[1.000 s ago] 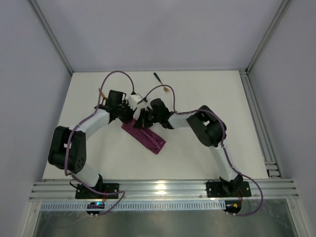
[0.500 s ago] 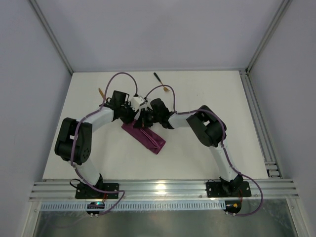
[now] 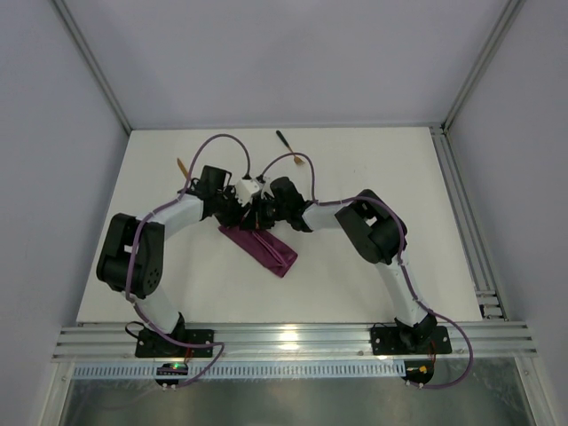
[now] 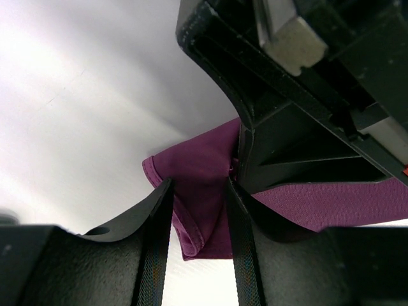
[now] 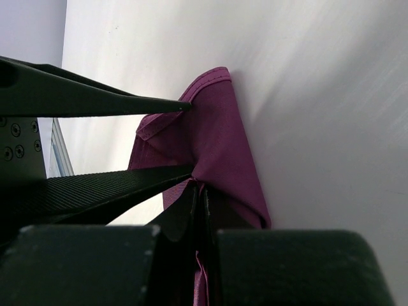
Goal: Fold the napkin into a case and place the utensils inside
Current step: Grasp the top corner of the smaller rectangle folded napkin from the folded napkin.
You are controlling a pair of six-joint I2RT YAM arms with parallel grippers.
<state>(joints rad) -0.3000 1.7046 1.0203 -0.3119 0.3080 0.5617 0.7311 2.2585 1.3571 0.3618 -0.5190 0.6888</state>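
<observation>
The napkin point(image 3: 264, 248) lies as a slim magenta-purple folded strip, slanting from the grippers toward the near right. My right gripper point(image 3: 258, 216) is shut on the cloth's edge point(image 5: 220, 146) at its far end, its pads point(image 5: 191, 213) pinched together. My left gripper point(image 3: 242, 211) is open, and its fingers point(image 4: 156, 236) straddle the folded corner of the napkin point(image 4: 201, 191) without squeezing it. One utensil point(image 3: 284, 142), black-handled, lies at the back with a gold head point(image 3: 299, 161) near it. Another gold tip point(image 3: 182, 166) shows at the back left.
The two grippers meet tip to tip over the napkin's far end; the right gripper's black body point(image 4: 306, 121) fills the left wrist view. Purple cables point(image 3: 222, 142) loop above both wrists. An aluminium rail point(image 3: 461, 213) runs along the right edge of the table.
My left gripper has come down beside the right gripper, onto the napkin's far corner. The right gripper has kept its grip and place.
</observation>
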